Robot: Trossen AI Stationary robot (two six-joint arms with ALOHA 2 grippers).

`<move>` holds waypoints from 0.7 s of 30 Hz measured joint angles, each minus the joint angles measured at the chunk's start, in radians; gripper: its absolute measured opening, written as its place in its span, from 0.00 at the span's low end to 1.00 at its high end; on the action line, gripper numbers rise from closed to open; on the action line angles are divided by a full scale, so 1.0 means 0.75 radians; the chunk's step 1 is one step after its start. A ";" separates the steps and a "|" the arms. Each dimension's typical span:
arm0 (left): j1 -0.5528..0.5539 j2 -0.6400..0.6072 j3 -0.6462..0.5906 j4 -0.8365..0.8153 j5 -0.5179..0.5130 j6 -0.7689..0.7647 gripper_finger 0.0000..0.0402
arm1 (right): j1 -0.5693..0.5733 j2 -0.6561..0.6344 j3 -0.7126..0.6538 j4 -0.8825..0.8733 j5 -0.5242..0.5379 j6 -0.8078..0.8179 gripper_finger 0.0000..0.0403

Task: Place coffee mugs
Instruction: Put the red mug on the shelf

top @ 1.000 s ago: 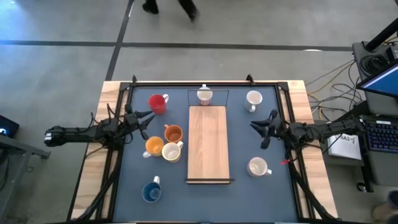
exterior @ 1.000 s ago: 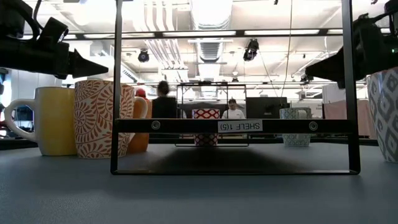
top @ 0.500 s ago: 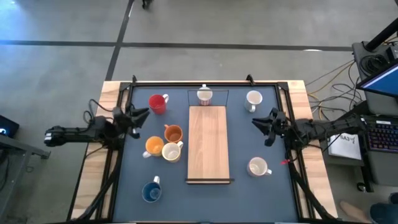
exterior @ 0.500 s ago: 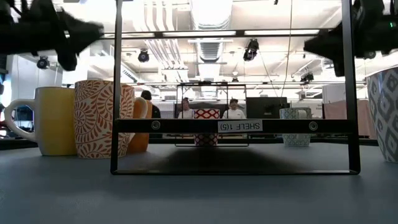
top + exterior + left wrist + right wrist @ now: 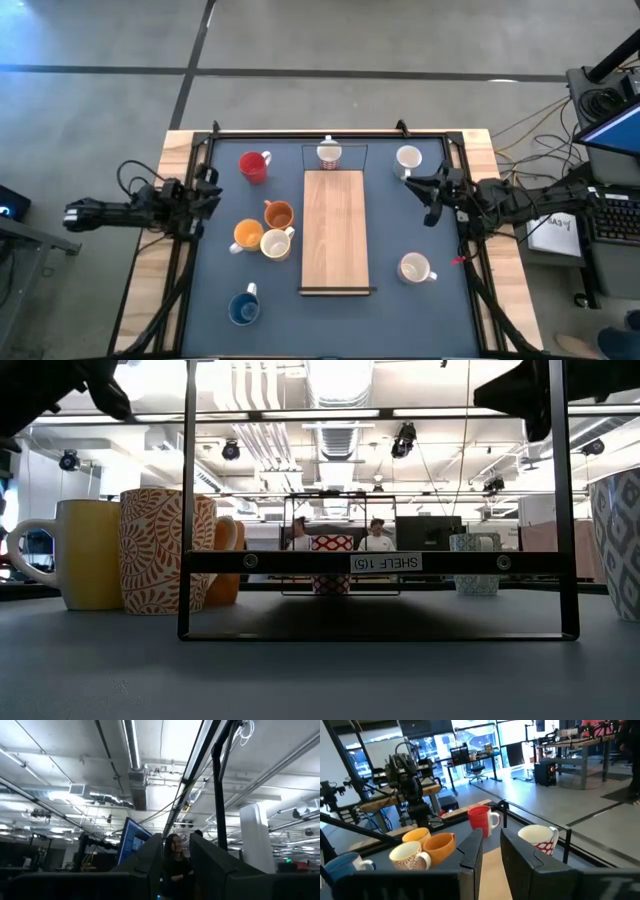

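Several coffee mugs stand on the blue table top: a red one (image 5: 254, 165), two orange ones (image 5: 279, 214) (image 5: 247, 235), a cream patterned one (image 5: 276, 243), a blue one (image 5: 243, 308), and white ones (image 5: 329, 153) (image 5: 407, 159) (image 5: 414, 268). My left gripper (image 5: 212, 188) hangs above the table's left edge, tipped upward toward the ceiling (image 5: 176, 845). Its fingers stand a little apart with nothing between them. My right gripper (image 5: 418, 195) hovers level near the right edge, pointing across the table (image 5: 491, 840), also slightly open and empty.
A wooden shelf board (image 5: 335, 231) in a black frame (image 5: 370, 562) lies along the table's middle. A black rail frame (image 5: 330, 132) runs round the table. Bare blue surface lies between the board and the right edge.
Both grippers have risen clear above the mugs. My left gripper has drawn back toward the table's left edge, tipped its fingers upward and rolled. My right gripper has stayed level. No mug has moved.
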 joint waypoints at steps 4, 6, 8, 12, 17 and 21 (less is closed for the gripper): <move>0.000 0.116 0.000 0.115 0.001 -0.072 0.21 | 0.000 -0.013 -0.093 0.151 -0.002 0.023 0.15; 0.000 0.178 0.000 0.184 0.001 -0.112 0.21 | 0.000 -0.020 -0.139 0.216 -0.005 0.036 0.15; 0.000 0.234 0.000 0.253 0.001 -0.130 0.21 | 0.000 -0.029 -0.177 0.264 -0.010 0.045 0.15; 0.000 0.324 0.000 0.347 0.001 -0.138 0.21 | 0.000 -0.035 -0.233 0.372 -0.010 0.043 0.15; 0.000 0.402 0.016 0.395 0.002 -0.139 0.21 | 0.000 -0.048 -0.268 0.499 -0.010 -0.033 0.15; 0.000 0.466 0.073 0.388 0.002 -0.180 0.21 | 0.000 -0.049 -0.253 0.560 -0.010 -0.094 0.15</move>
